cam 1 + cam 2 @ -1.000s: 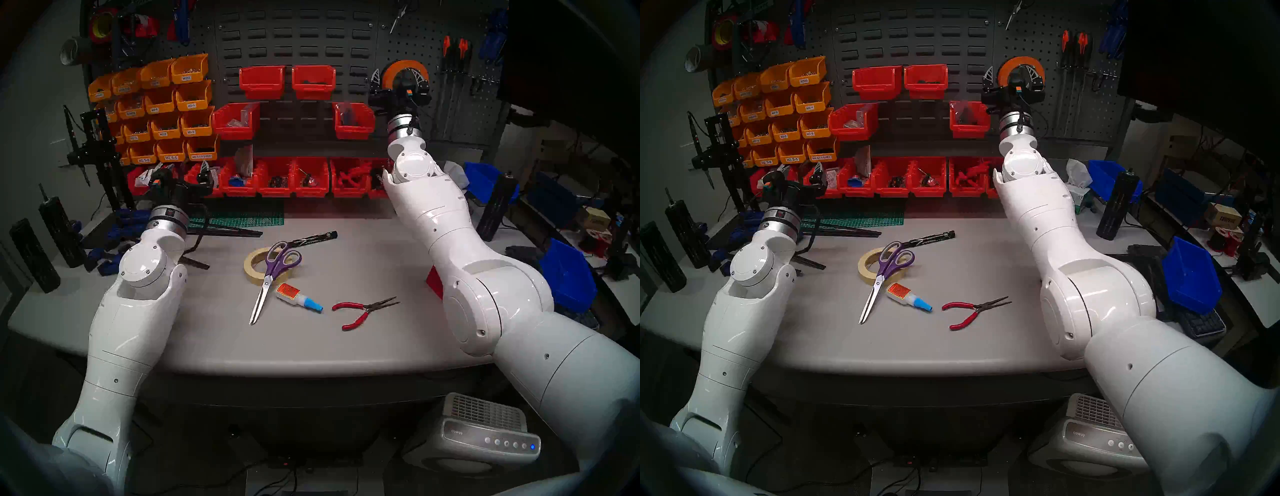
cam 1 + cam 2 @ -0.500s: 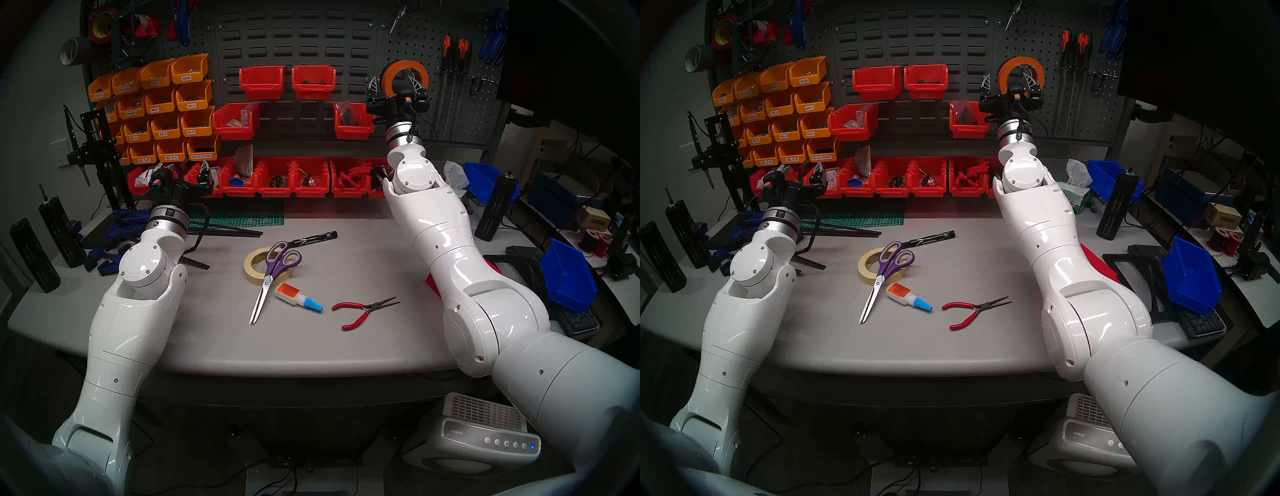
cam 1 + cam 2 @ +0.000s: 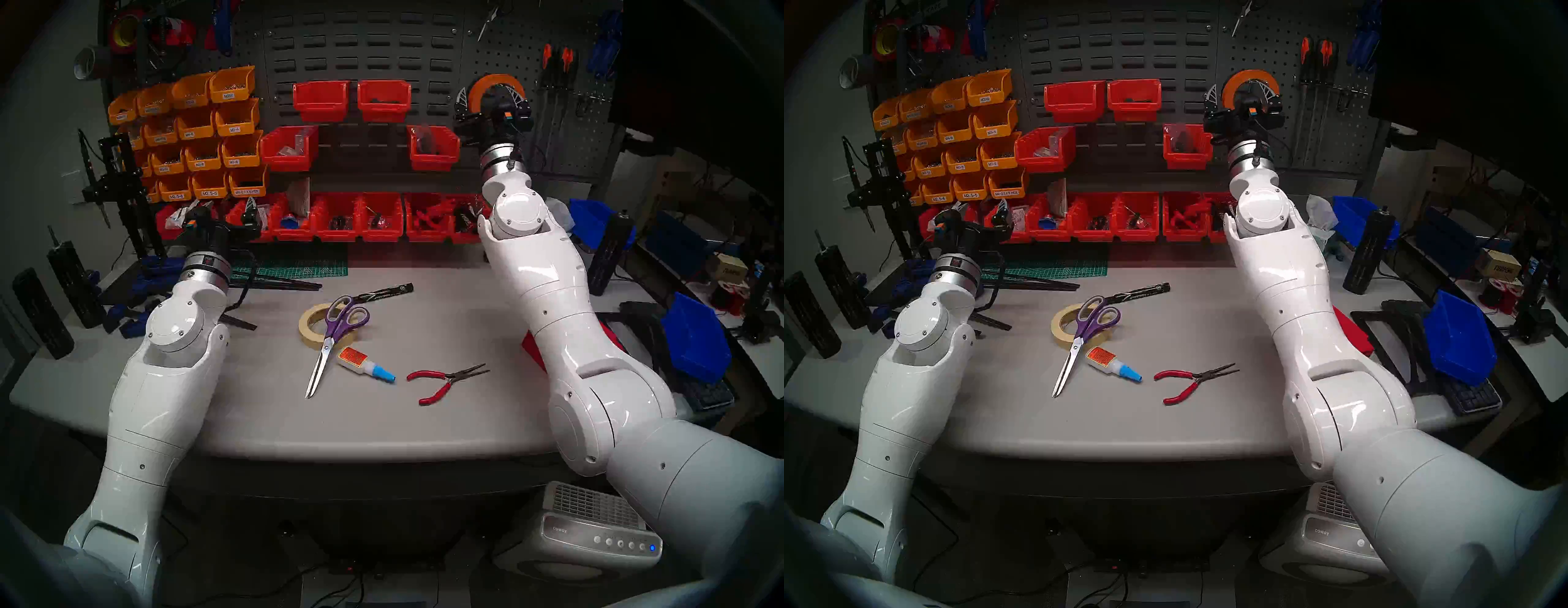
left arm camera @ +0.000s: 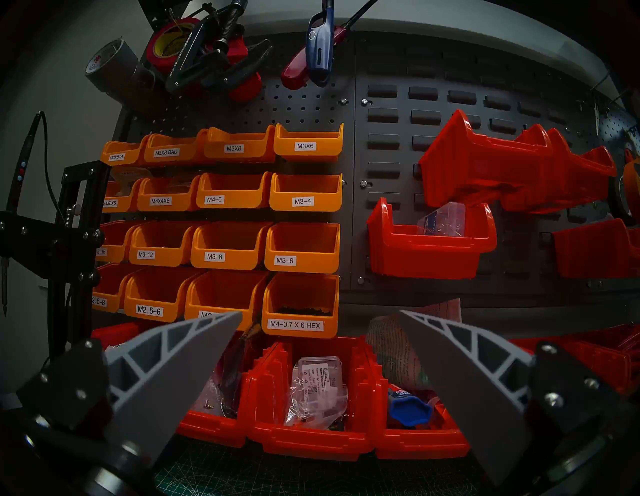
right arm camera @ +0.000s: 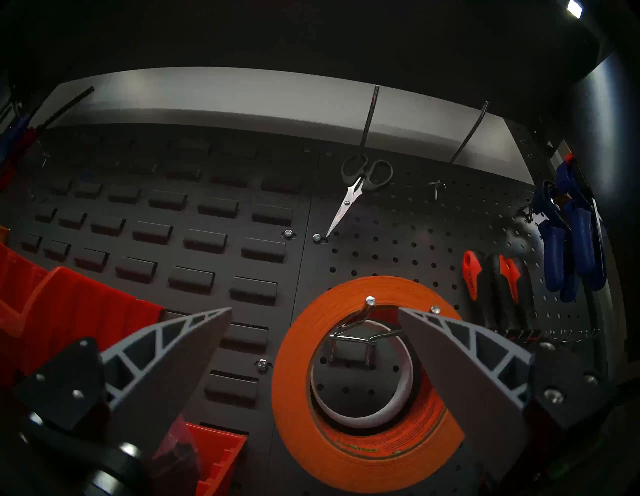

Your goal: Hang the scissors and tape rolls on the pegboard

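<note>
Head view, left to right: left gripper (image 3: 220, 220) jaws wide, idle; cream tape roll (image 3: 316, 335) under scissors (image 3: 333, 335) on tabletop (image 3: 424, 420); orange tape roll (image 5: 349, 433) hooked on pegboard (image 5: 415, 242). Right gripper (image 5: 313, 315) jaws wide: retreat straight, avoid snagging roll.

Pegboard (image 5: 398, 242): matt dark metal. Orange tape roll (image 5: 301, 363): smooth, faint sheen. Scissors (image 3: 333, 339): glossy purple plastic handles, bright metal blades. Table (image 3: 254, 403): matt grey.
</note>
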